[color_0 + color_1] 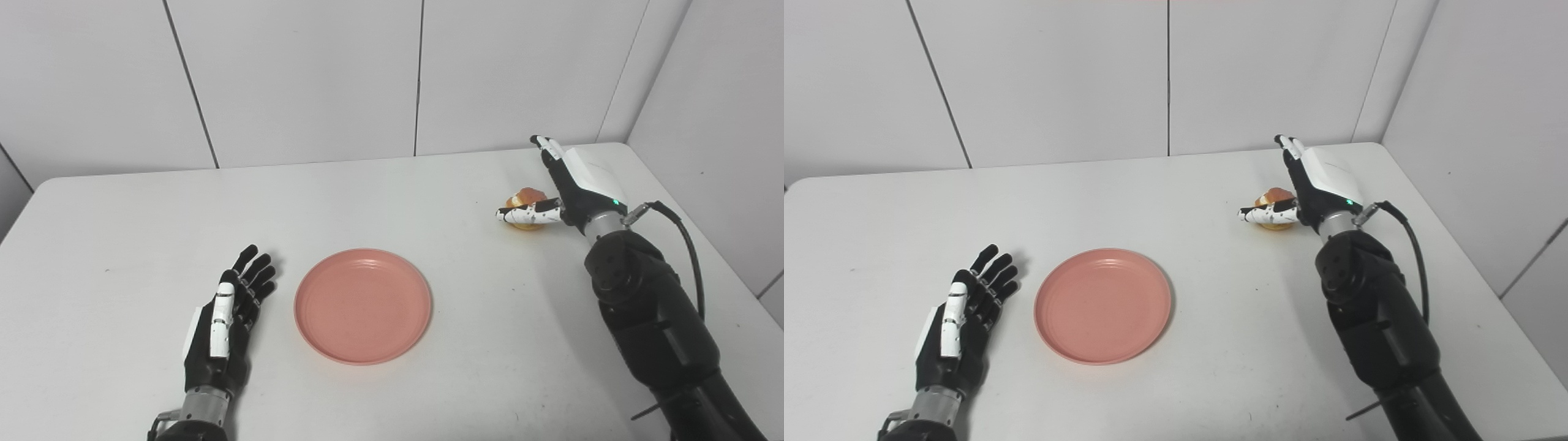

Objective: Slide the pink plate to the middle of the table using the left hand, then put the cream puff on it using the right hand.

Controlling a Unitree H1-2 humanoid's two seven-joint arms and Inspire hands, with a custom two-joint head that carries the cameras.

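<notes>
Left eye view: one pink plate sits mid-table, the left hand spread flat just beside it. The right hand, fingers spread, half-hides the single cream puff at far right.

Right eye view: the thumb crosses the puff's front; contact is unclear.

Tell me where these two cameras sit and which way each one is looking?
Left eye view: on the robot's head, looking down and forward at the white table; the left hand and right hand show, arms entering from the bottom edge.
Right eye view: on the head just beside it, facing the same way; the same hands and arms show, shifted leftward in the picture.
Shared: the pink plate beside the left hand, and the cream puff at the right hand, far right.
</notes>
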